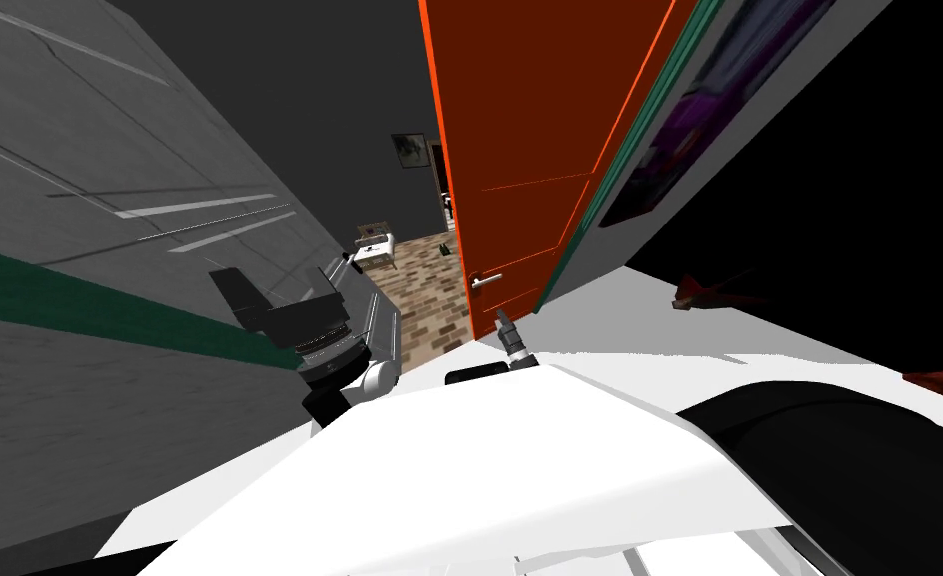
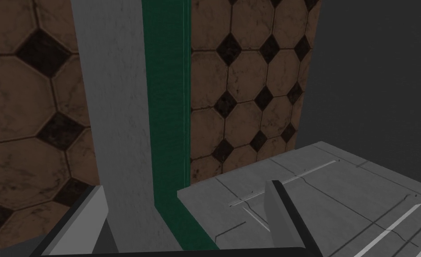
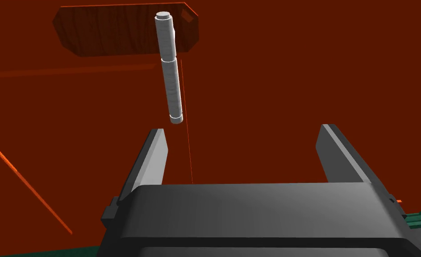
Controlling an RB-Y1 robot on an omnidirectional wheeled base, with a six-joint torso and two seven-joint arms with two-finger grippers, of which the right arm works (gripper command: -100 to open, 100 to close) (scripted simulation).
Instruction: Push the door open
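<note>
Door point(image 1: 529, 150): red-orange panel, ajar, ahead and a little to my right. A brick-patterned floor point(image 1: 429, 290) shows through the gap beside its free edge.

Handle point(image 3: 169, 67): grey lever on the door face, near that free edge.

Right gripper point(image 3: 243, 129): fingers apart, holding nothing, aimed at the red panel just short of the lever's end. Contact with the panel: cannot tell.

Left gripper point(image 2: 185, 187): fingers apart, empty, close to the grey wall point(image 1: 109, 150) and its green strip point(image 2: 167, 111).

Risks, as judged:
- Thin blade tips on a smooth panel may skid sideways under load, so the push is lost.
- One finger sits near the lever. A drift toward it could hook the blade under the handle and twist the wrist.
- A push angled off the panel's face would wedge the arm, not swing the door.
- If the base advances, the left arm, held close to the wall, may scrape it.
</note>
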